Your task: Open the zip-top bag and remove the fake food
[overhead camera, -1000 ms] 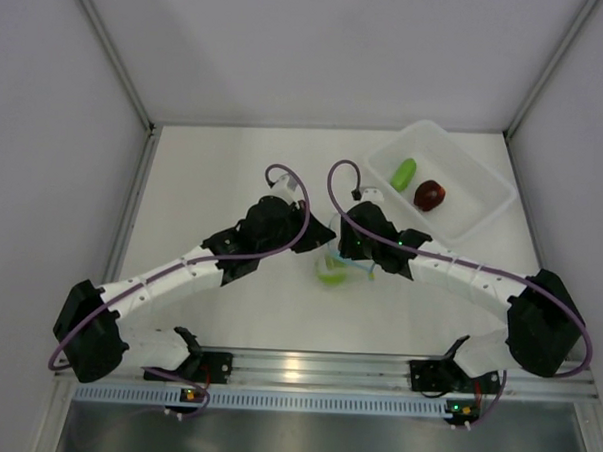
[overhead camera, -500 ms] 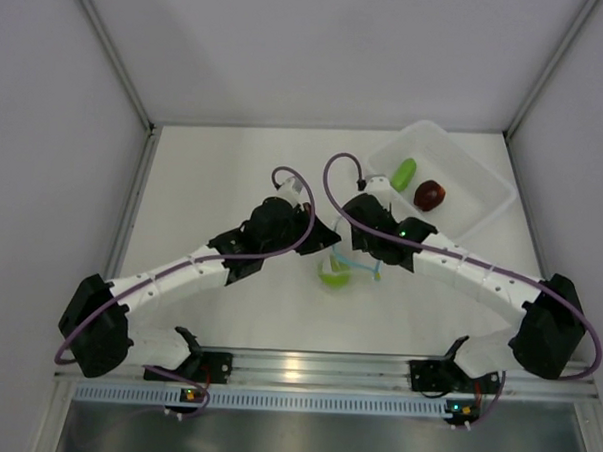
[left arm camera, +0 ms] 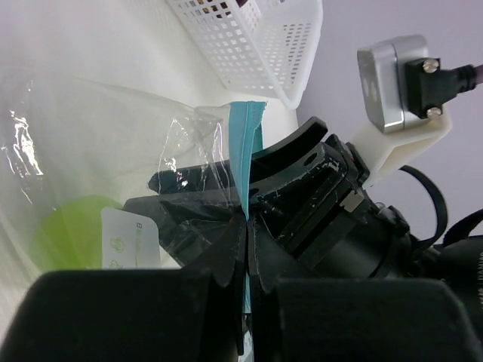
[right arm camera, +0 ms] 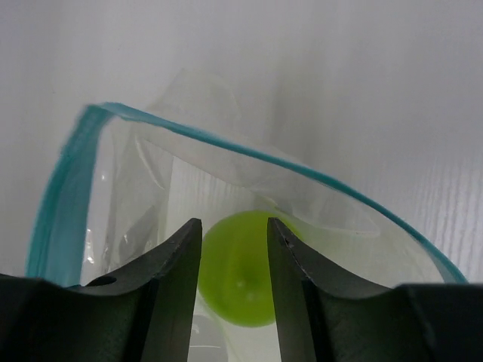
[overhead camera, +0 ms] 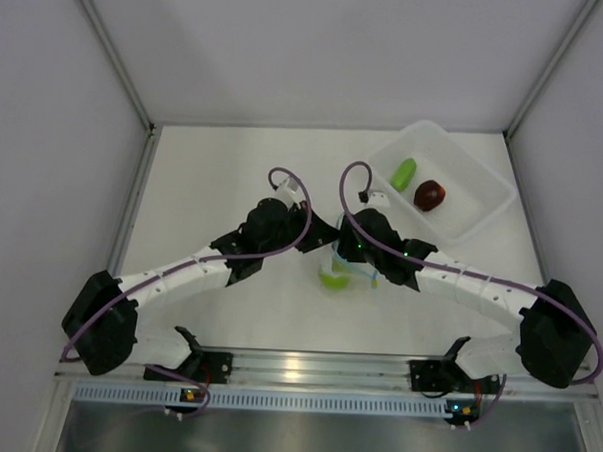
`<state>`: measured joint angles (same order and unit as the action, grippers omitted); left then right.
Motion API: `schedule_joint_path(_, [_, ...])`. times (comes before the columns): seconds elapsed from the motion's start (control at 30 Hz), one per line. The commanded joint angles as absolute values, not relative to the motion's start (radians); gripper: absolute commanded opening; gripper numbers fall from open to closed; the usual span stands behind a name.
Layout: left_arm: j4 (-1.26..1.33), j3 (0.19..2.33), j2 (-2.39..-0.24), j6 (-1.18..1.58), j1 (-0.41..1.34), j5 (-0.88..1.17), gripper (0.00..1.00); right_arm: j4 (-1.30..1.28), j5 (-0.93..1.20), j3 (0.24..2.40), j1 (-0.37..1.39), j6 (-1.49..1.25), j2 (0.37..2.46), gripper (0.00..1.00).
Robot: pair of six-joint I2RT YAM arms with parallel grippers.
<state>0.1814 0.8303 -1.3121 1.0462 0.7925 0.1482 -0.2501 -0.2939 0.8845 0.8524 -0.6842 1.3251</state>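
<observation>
The zip-top bag (overhead camera: 346,260) stands mid-table with its teal zipper mouth open. My left gripper (overhead camera: 324,238) is shut on the zipper strip (left arm camera: 246,143) and holds that edge up. My right gripper (overhead camera: 360,257) is open at the bag's mouth, its fingers (right arm camera: 175,260) above the yellow-green apple (right arm camera: 238,275), which lies at the bottom of the bag (right arm camera: 226,151). I cannot tell if the fingers touch it. The apple also shows in the top view (overhead camera: 331,277) and the left wrist view (left arm camera: 68,234). The elongated green fruit (overhead camera: 404,173) and the dark red one (overhead camera: 429,195) lie in the white tray (overhead camera: 482,216).
The white tray stands at the back right against the right wall; its perforated wall (left arm camera: 249,38) shows just beyond the bag. Both arms meet over the table's middle. Enclosure walls bound the table on three sides.
My right gripper pulled back toward the tray half a second ago and has come back down to the bag's mouth. My left gripper has kept its hold on the zipper edge.
</observation>
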Motion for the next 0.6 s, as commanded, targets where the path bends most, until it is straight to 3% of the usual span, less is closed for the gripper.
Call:
schedule_joint_path(0.0, [0.464, 0.807, -1.282, 1.147, 0.802, 0.199, 0.00, -0.039, -0.296, 0.809, 0.876, -0.845, 1.356, 0.41])
schedule_joint_path(0.13, [0.503, 0.790, -1.276, 1.180, 0.802, 0.198, 0.00, -0.018, -0.342, 0.781, 0.877, -0.858, 1.403, 0.42])
schedule_joint_path(0.37, [0.503, 0.770, -1.223, 1.177, 0.795, 0.179, 0.00, -0.235, -0.512, 0.833, 0.853, -0.732, 1.422, 0.41])
schedule_joint_path(0.57, [0.454, 0.762, -1.221, 1.123, 0.772, 0.195, 0.00, -0.506, -0.785, 0.937, 0.845, -0.647, 1.362, 0.41])
